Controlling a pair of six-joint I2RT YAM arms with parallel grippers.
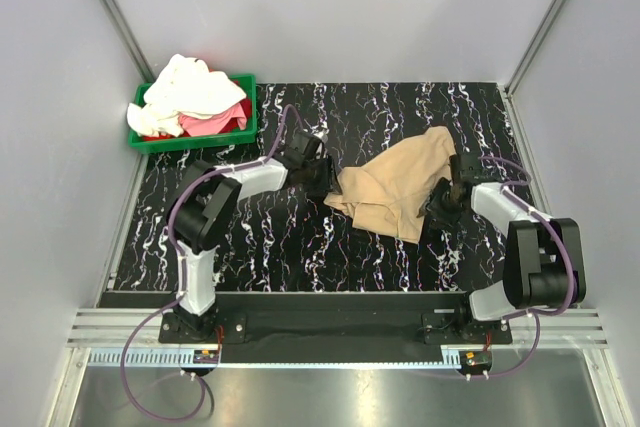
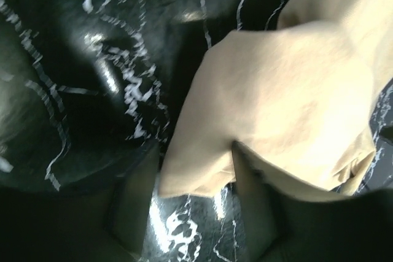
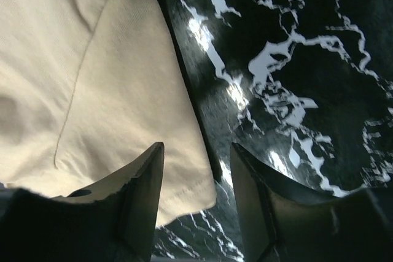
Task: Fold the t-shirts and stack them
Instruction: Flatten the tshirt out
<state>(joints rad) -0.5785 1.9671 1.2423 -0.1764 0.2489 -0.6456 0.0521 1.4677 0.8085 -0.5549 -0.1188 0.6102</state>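
Observation:
A tan-khaki t-shirt [image 1: 400, 187] lies crumpled on the black marbled mat, right of the middle. My left gripper [image 1: 318, 172] is at its left edge, and my right gripper [image 1: 445, 197] is at its right edge. In the left wrist view a corner of the tan shirt [image 2: 288, 90] reaches in between the fingers of the left gripper [image 2: 195, 143], whose jaws stand wide apart. The right gripper [image 3: 196, 146] is open too, with the shirt's hemmed corner [image 3: 184, 194] lying loose between its fingers. A cream-white t-shirt [image 1: 190, 87] and a pink-red t-shirt [image 1: 215, 122] are heaped in the bin.
The green plastic bin [image 1: 250, 107] stands at the mat's far left corner. The marbled mat [image 1: 300, 237] shows bare in front of and behind the tan shirt. Grey walls with metal rails close in the sides and back.

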